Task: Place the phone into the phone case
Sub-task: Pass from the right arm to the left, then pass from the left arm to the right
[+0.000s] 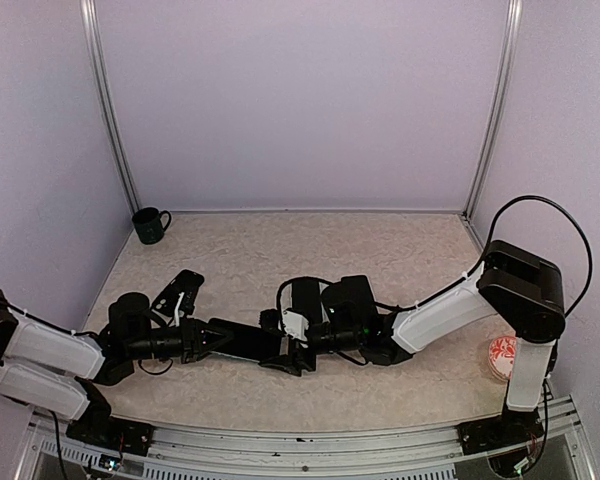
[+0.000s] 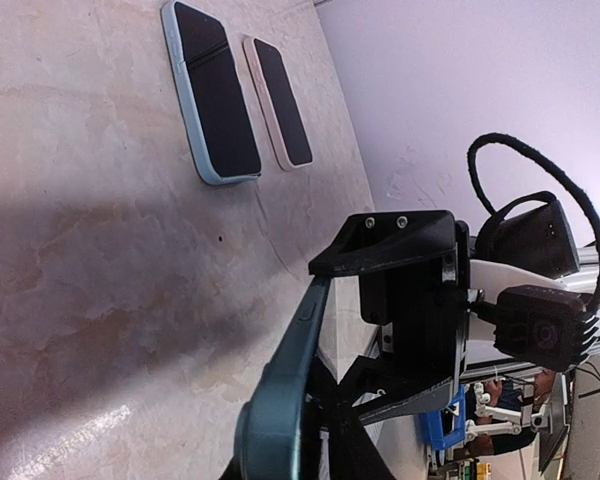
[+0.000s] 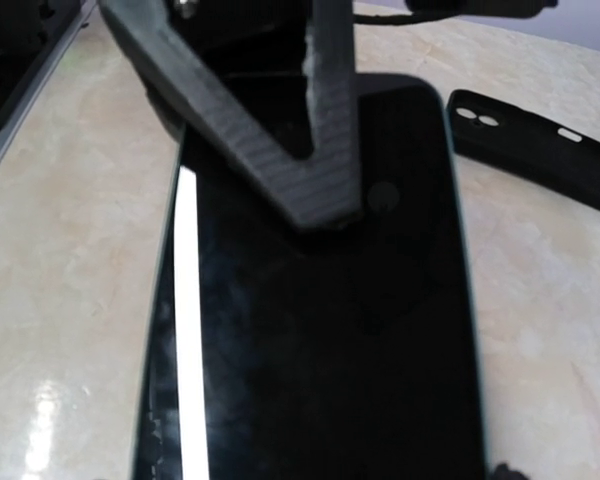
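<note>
The phone (image 1: pixel 242 342) is a dark slab with a teal edge, held level above the table between both grippers. My left gripper (image 1: pixel 212 338) is shut on its left end. One left finger (image 3: pixel 280 130) lies across the screen in the right wrist view. My right gripper (image 1: pixel 285 345) is shut on the phone's right end. The left wrist view shows the phone edge-on (image 2: pixel 285 390), with the right gripper (image 2: pixel 400 300) around its far end. The phone's black screen (image 3: pixel 320 330) fills the right wrist view. The black phone case (image 1: pixel 177 291) lies on the table beyond the left gripper and also shows in the right wrist view (image 3: pixel 540 140).
A dark green mug (image 1: pixel 150 225) stands at the back left corner. A small red-and-white dish (image 1: pixel 501 357) sits by the right arm's base. Two other phones, one in a light blue case (image 2: pixel 215 95) and one pinkish (image 2: pixel 278 100), lie on the table behind the right gripper.
</note>
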`<control>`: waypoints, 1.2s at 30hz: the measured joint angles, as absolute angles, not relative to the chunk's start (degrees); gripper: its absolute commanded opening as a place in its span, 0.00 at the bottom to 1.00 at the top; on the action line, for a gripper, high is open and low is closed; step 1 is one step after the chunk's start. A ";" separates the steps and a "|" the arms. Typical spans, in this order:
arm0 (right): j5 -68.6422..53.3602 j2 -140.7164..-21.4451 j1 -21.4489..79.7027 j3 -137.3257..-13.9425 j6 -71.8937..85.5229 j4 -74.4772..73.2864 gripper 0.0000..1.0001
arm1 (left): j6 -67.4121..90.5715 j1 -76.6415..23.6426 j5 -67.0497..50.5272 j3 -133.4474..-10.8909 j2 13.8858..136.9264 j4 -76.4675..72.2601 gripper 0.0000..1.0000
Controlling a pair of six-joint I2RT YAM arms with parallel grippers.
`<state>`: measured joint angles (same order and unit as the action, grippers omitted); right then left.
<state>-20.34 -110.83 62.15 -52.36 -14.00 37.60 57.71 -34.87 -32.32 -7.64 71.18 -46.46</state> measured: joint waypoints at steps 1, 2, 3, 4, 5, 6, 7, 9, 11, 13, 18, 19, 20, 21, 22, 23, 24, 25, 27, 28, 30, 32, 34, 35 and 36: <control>-20.29 -110.78 62.15 -52.36 -14.06 37.60 0.49 | 57.74 -34.87 -32.32 -7.64 71.29 -46.54 0.11; -20.25 -110.76 62.15 -52.36 -14.15 37.58 0.50 | 57.80 -34.87 -32.32 -7.64 71.42 -46.65 0.07; -20.05 -110.76 62.15 -52.34 -14.35 37.52 0.50 | 58.02 -34.87 -32.47 -7.64 71.55 -47.20 0.03; -19.86 -110.76 62.15 -52.31 -14.46 37.50 0.51 | 58.33 -34.96 -32.56 -7.64 71.59 -47.64 0.00; -19.55 -110.76 62.19 -52.31 -14.92 37.45 0.53 | 58.65 -34.98 -32.60 -7.64 71.64 -48.07 0.00; -19.29 -110.76 62.24 -52.31 -15.20 37.52 0.55 | 58.78 -34.98 -32.60 -7.64 71.66 -48.42 0.00; -19.20 -110.76 62.24 -52.31 -15.27 37.52 0.57 | 58.85 -34.98 -32.58 -7.64 71.72 -48.49 0.00; -19.03 -110.67 62.26 -52.29 -15.38 37.41 0.63 | 58.85 -34.98 -32.58 -7.64 71.90 -48.71 0.00; -18.81 -110.43 62.26 -52.29 -15.42 37.10 0.72 | 58.85 -35.05 -32.60 -7.64 72.12 -49.08 0.00; -18.52 -109.86 62.35 -52.21 -15.42 36.51 0.89 | 58.92 -35.16 -32.67 -7.64 72.20 -49.54 0.00; -16.62 -106.48 62.41 -52.23 -13.56 34.11 0.99 | 57.98 -35.70 -32.84 -7.16 72.01 -50.15 0.00; -16.29 -105.23 62.41 -52.25 -12.95 33.52 0.99 | 57.65 -35.83 -32.82 -6.85 71.72 -50.11 0.00; -15.94 -103.98 62.39 -52.36 -12.29 32.71 0.99 | 57.25 -35.92 -32.75 -6.57 71.22 -50.06 0.00; -15.70 -102.98 62.39 -52.47 -11.66 32.21 0.99 | 56.86 -36.03 -32.71 -6.35 70.57 -49.87 0.00; -15.59 -101.80 62.39 -52.58 -10.83 31.55 0.99 | 56.45 -36.12 -32.56 -6.33 69.60 -49.50 0.00; -15.59 -100.55 62.37 -52.71 -9.89 30.94 0.99 | 56.10 -36.16 -32.47 -6.33 68.84 -49.23 0.00; -15.59 -99.33 62.30 -52.73 -8.84 30.26 1.00 | 55.57 -36.23 -32.08 -6.33 67.61 -48.93 0.00; -15.66 -98.19 62.11 -52.73 -7.57 29.67 1.00 | 55.20 -36.29 -31.86 -6.33 66.76 -48.73 0.00; -16.12 -96.38 61.76 -52.73 -4.86 29.12 0.99 | 54.48 -36.42 -31.03 -6.33 64.95 -48.31 0.00; -16.60 -95.57 61.58 -52.71 -3.33 28.80 1.00 | 54.08 -36.49 -30.79 -6.33 64.14 -48.25 0.00; -17.87 -93.93 60.86 -52.53 0.01 28.56 0.99 | 53.52 -36.73 -29.95 -6.33 62.59 -48.18 0.00; -19.38 -92.36 59.92 -51.88 3.14 28.71 0.99 | 53.23 -36.93 -29.30 -6.33 60.95 -48.14 0.00; -21.28 -90.39 58.83 -50.48 7.16 29.39 0.99 | 52.77 -37.21 -28.67 -6.31 59.29 -48.27 0.00; -22.35 -89.54 58.33 -49.67 9.06 30.11 0.99 | 52.49 -37.47 -28.16 -6.31 58.39 -48.29 0.00; -23.24 -88.86 57.95 -49.06 10.70 30.61 0.99 | 52.21 -37.71 -27.79 -6.26 57.41 -48.36 0.00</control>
